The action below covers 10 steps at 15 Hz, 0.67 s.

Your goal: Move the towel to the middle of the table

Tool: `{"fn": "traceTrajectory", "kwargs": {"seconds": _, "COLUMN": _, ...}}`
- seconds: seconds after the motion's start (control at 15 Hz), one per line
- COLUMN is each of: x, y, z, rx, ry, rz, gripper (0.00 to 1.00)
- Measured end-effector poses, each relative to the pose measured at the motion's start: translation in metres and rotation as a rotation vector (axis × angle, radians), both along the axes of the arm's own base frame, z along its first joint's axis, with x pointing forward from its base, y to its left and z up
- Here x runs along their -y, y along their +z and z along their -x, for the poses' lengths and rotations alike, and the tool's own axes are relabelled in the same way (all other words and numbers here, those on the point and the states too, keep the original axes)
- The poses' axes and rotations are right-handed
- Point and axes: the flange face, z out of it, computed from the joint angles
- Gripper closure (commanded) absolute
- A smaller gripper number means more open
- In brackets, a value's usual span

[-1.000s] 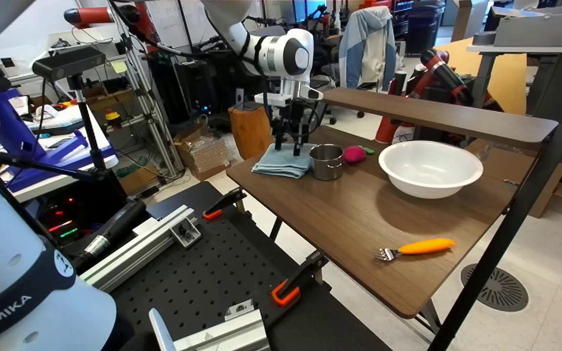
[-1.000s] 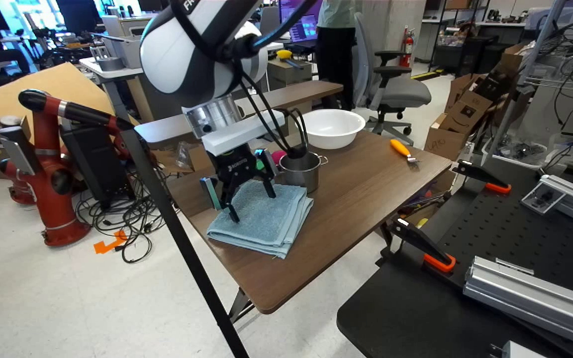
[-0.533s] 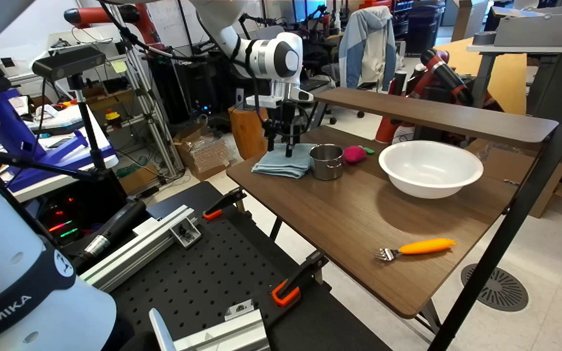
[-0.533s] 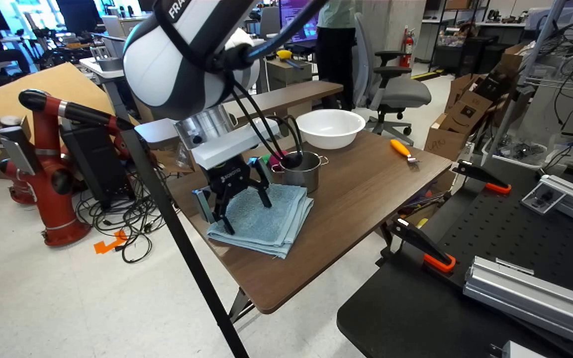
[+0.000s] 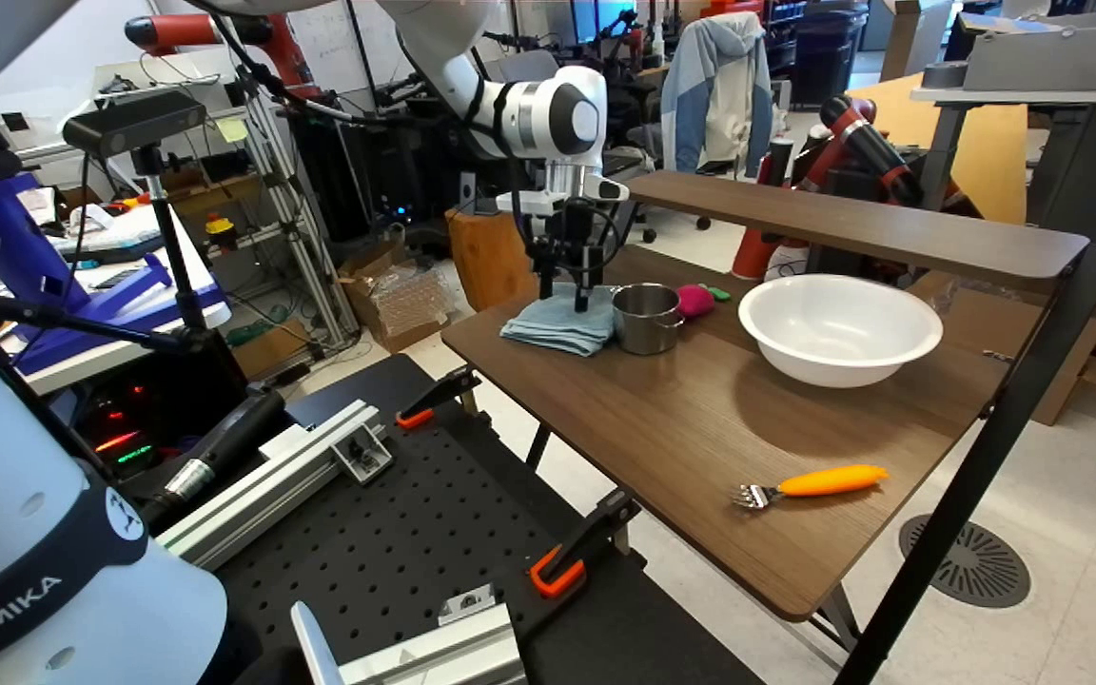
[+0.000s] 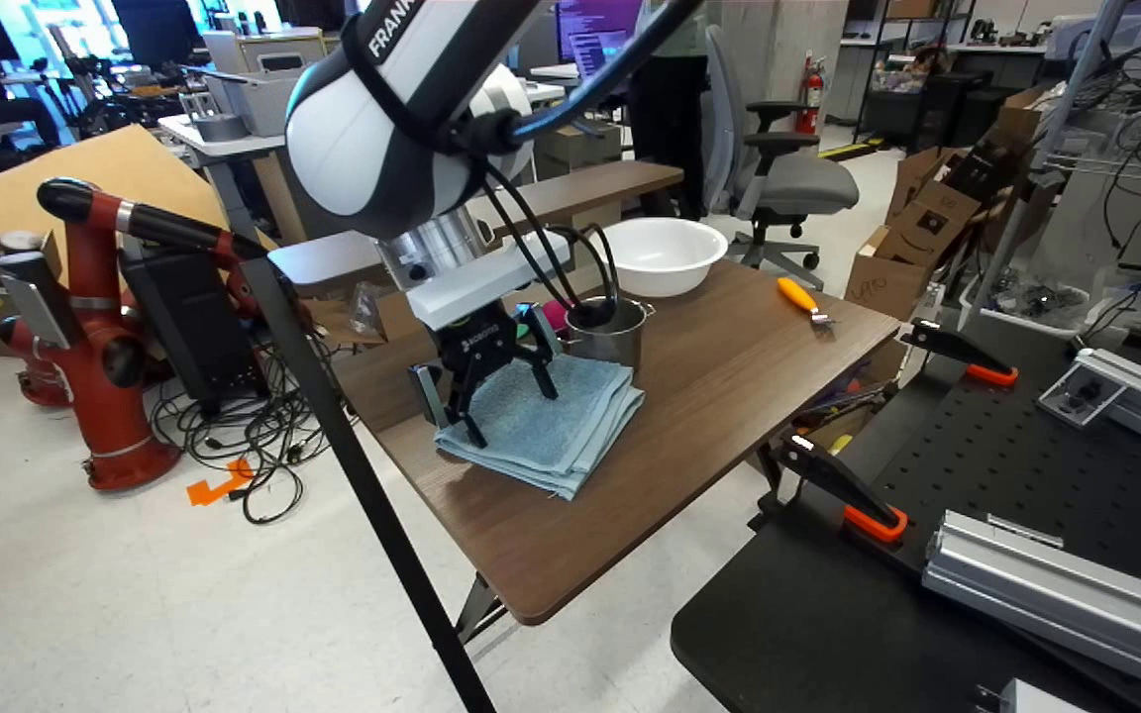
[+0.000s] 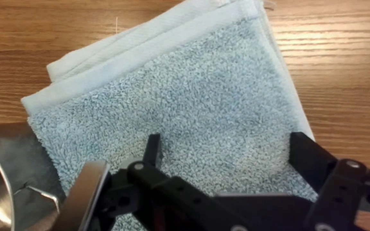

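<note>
In an exterior view, we take the towel [image 5: 559,329] as the hub of our clock. Nearest, at seven, is the black perforated bench [image 5: 396,533], clamps [image 5: 610,518] along its edge. Next, at four, the orange-handled fork [image 5: 812,483] lies on the table [image 5: 643,409], its handle pointing toward three. Then the white bowl [image 5: 838,333] stands at three, well apart from the towel. Closer in at three, the metal pot [image 5: 648,325] stands upright just beside the towel; whether they touch, we cannot tell. The towel lies flat and folded near one end of the table, toward ten from the table's middle. Over it the gripper [image 7: 225,136] points down; in the wrist view we see its fingers [image 7: 308,157] spread wide, flat towel showing between them. Past the pot, at its two, sits a pink object [image 5: 695,302]. Farther off, at one, hangs a jacket [image 5: 714,95].
</note>
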Motion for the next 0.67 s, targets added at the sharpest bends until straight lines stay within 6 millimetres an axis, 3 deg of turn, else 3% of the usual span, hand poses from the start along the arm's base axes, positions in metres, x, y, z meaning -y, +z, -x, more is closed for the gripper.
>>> {"fn": "traceTrajectory", "kwargs": {"seconds": 0.67, "x": 0.019, "y": 0.0, "z": -0.032, "rx": 0.057, "ry": -0.034, "rz": 0.002, "gripper": 0.0}}
